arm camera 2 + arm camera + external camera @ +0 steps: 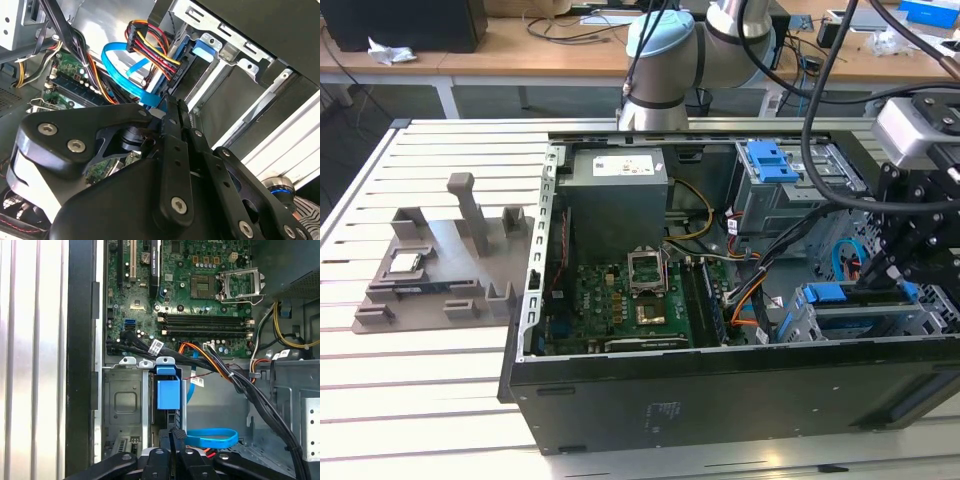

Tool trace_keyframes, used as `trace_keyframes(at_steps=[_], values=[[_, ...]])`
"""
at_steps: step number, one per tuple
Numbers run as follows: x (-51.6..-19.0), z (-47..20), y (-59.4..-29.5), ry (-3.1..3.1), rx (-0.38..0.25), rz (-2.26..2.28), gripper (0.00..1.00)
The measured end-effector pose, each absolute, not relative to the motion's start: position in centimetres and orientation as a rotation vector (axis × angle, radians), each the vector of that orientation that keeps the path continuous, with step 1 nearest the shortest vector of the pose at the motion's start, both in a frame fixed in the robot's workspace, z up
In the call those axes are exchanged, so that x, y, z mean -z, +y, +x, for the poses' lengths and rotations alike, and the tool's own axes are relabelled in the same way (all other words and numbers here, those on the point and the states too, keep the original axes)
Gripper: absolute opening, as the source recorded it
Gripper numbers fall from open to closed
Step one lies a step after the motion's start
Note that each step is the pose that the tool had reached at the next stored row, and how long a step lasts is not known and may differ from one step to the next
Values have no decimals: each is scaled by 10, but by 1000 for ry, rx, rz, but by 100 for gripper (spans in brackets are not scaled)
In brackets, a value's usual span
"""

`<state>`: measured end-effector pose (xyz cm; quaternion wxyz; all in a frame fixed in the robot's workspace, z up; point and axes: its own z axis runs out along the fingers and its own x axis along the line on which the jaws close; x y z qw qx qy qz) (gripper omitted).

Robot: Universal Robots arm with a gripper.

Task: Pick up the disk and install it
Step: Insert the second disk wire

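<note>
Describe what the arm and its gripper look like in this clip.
The arm has silver tube segments with pale blue caps at the joints, and black cables loop off it. The gripper is matte black, built of flat linkage bars pinned with silver screws, below a light grey block at the wrist.

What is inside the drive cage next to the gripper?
In the first wrist view, a blue bracket sits in the drive cage slot, just ahead of the gripper. The disk body behind the bracket is hidden by the cage walls.

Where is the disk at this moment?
The disk sits in the drive cage inside the computer case, on the exterior view's right, directly beneath the gripper and beside the motherboard.
</note>
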<state>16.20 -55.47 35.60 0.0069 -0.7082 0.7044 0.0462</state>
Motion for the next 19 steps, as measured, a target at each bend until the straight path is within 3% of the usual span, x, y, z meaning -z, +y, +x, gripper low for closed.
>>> trace_keyframes(at_steps=[19], values=[[-351, 167, -558, 2203, -145, -2216, 16]])
